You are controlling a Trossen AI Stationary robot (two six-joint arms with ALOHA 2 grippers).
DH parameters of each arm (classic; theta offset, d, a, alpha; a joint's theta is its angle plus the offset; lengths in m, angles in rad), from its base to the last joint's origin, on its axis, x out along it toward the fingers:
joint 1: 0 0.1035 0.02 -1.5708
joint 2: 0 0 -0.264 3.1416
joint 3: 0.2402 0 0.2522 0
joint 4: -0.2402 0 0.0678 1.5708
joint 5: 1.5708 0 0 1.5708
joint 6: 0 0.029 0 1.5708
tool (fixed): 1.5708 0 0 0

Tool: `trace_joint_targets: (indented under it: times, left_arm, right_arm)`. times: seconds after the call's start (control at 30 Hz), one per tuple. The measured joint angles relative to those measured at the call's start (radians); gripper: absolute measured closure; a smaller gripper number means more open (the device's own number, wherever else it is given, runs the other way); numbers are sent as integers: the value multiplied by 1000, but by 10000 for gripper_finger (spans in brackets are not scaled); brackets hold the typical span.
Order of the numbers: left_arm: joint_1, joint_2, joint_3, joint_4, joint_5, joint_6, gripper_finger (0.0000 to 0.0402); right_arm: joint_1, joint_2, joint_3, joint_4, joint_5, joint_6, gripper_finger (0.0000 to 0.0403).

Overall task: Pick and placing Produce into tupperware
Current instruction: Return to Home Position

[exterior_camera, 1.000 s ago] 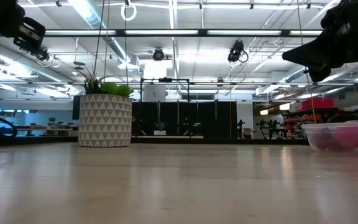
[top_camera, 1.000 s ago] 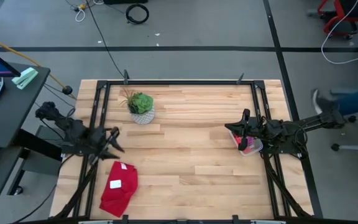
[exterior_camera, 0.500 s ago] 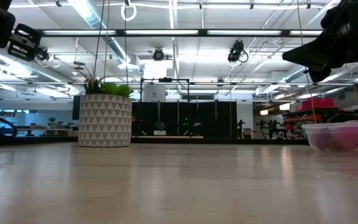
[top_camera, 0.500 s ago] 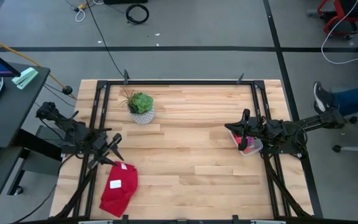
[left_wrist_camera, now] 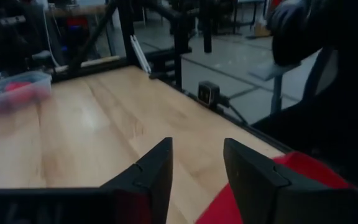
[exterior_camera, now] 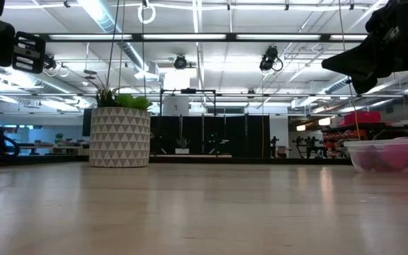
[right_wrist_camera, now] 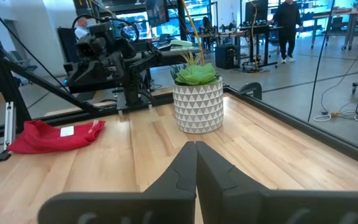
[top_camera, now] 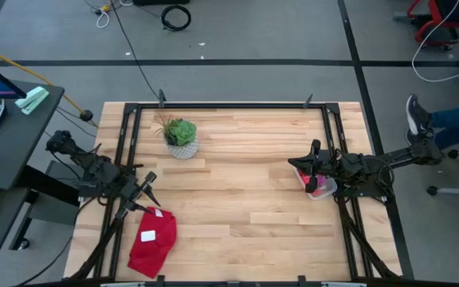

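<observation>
The tupperware (top_camera: 323, 188) is a clear box standing on the table near its right edge. Red and pink produce (exterior_camera: 395, 154) lies inside it, and I see no striped ball. My right gripper (top_camera: 295, 165) hovers shut over the box's left side, empty in the right wrist view (right_wrist_camera: 196, 149). My left gripper (top_camera: 148, 191) is open above the table's left part, just beyond the far end of a red cloth (top_camera: 153, 237). Nothing lies between its fingers (left_wrist_camera: 196, 155). The box (left_wrist_camera: 12, 91) shows far off in the left wrist view.
A green plant in a white patterned pot (top_camera: 182, 139) stands on the far left part of the table. The red cloth with a white label lies at the near left. Black frame rails (top_camera: 337, 143) run along the table's sides. A person's leg (top_camera: 445, 119) shows beyond the right edge.
My left gripper has moved a little toward the table's near edge and down, closer to the red cloth. The right arm has kept still. The person's foot beyond the right edge has shifted.
</observation>
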Motion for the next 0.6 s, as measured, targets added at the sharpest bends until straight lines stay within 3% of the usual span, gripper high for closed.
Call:
trace_joint_targets:
  times: [0.6]
  left_arm:
    - [0,12,3,-24,-1,26,250]
  right_arm:
    - [0,0,0,0,0,1,398]
